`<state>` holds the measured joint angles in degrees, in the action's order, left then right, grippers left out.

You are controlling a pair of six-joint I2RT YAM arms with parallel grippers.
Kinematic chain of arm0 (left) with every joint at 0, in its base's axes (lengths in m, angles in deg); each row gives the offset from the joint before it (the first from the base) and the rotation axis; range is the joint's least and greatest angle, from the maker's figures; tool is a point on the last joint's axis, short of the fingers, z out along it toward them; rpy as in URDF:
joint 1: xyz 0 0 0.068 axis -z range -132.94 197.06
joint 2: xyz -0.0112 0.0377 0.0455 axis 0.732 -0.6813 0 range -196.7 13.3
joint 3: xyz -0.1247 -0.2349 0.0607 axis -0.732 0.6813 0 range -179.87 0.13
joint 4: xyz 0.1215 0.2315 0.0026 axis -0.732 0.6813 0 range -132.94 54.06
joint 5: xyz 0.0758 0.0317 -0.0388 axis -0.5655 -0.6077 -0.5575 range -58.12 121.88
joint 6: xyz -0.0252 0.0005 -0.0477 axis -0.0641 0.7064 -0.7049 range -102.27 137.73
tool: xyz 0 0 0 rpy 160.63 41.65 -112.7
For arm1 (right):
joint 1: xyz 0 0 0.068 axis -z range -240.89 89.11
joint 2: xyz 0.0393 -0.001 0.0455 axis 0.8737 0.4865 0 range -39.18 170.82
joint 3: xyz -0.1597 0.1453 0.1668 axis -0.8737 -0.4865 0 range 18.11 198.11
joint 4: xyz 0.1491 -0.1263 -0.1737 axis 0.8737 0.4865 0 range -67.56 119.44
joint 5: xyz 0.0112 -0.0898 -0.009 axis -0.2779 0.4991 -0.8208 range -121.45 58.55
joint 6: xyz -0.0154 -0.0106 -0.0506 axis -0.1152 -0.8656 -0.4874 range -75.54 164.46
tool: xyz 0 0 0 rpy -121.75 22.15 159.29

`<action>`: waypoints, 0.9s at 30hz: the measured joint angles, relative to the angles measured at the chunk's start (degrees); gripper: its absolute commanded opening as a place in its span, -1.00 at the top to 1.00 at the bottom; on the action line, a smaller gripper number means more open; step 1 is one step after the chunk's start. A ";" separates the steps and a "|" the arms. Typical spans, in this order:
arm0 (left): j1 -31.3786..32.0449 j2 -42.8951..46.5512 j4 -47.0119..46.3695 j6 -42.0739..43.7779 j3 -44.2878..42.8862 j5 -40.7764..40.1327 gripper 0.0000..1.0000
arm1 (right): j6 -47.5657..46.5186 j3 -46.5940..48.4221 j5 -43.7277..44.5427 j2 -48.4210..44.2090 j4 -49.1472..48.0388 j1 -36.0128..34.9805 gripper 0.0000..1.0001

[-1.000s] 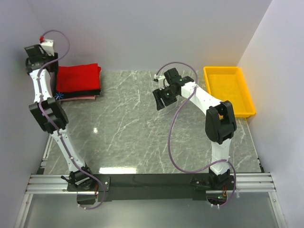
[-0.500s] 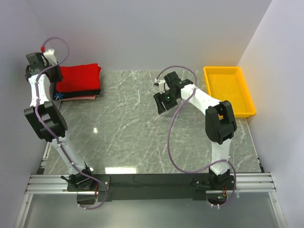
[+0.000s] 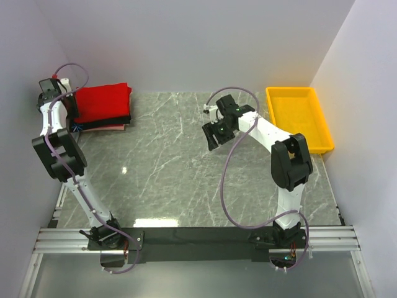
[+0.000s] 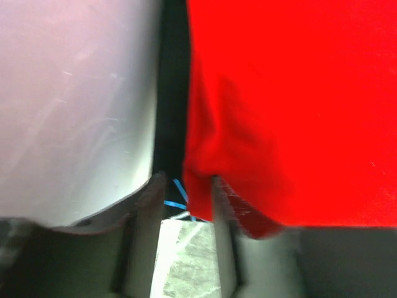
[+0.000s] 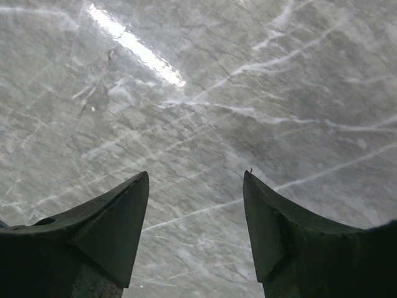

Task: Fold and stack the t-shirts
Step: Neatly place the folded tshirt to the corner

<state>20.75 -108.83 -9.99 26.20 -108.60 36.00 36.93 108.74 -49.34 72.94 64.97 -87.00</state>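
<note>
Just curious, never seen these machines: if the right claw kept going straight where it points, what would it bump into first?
Most likely the marble tabletop: the right gripper, open, points down at it with nothing between. How far off it is, I can't tell.

Left arm (image 3: pixel 59 155), right arm (image 3: pixel 276 133): white tube links, chunky black joint housings. Mauve cable (image 3: pixel 224 180) loops loose along each; small red plug (image 3: pixel 57 79) atop left wrist. Black base plate (image 3: pixel 198 237) on silver rail (image 3: pixel 62 239). Left gripper (image 4: pixel 186 186) fingers pale grey, blurred. Right gripper (image 5: pixel 196 180) fingers dark, wedge-shaped, pointed.
</note>
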 measured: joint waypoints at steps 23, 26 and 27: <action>23.50 27.56 -3.76 4.37 8.94 1.01 -0.99 | -1.55 -4.85 13.70 -30.10 -2.19 15.74 -0.99; 28.11 32.76 -4.26 3.39 17.42 4.07 -0.99 | -1.53 -8.26 14.21 -34.45 -2.14 15.76 -1.00; 29.05 34.45 -4.55 2.64 20.85 4.17 -0.99 | -1.49 -9.90 13.68 -36.04 -1.99 15.76 -1.00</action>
<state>49.80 -74.38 -14.54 28.84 -87.75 40.17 35.45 98.84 -35.65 36.90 62.98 -71.24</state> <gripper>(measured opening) 0.993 0.996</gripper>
